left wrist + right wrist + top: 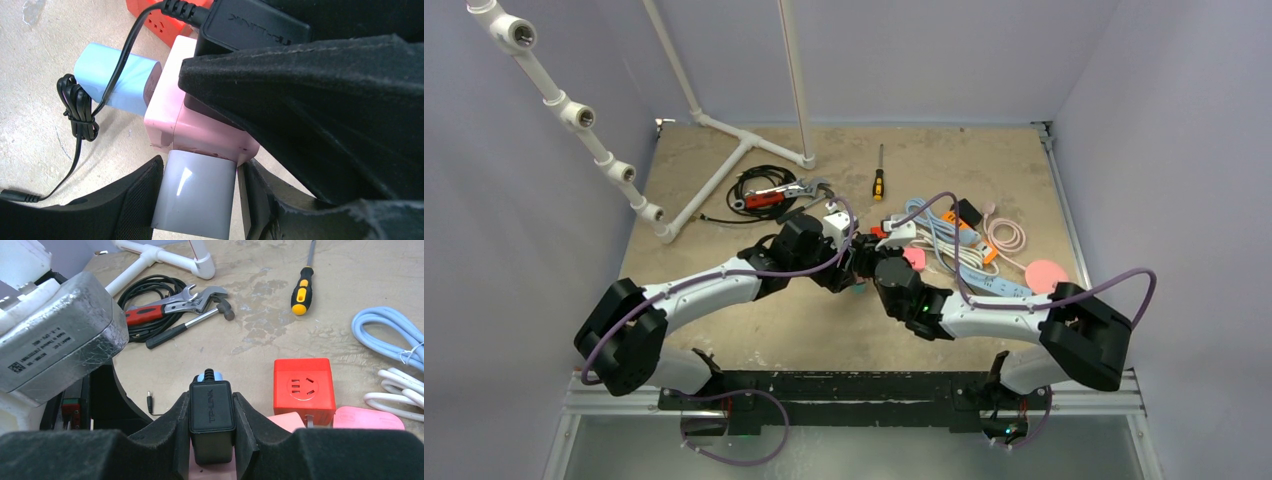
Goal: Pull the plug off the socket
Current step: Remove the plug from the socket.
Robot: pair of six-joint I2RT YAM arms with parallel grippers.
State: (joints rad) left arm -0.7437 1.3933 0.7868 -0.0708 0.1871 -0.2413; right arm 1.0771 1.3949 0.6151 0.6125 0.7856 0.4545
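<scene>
The right jaws clamp the black plug [211, 415], seated in the pink socket [185, 131] at 7 o'clock of the red cube [303, 387]; left jaws clamp its grey block [195, 197]. Pull straight, without twisting.

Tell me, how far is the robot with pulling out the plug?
Done: both grips look set. The right gripper is shut on the black box-shaped plastic plug; the left gripper clamps the grey rectangular block attached to the pink cube-shaped socket. In hand: bracing. Left: the pull, as the plug sits in the socket.
</scene>
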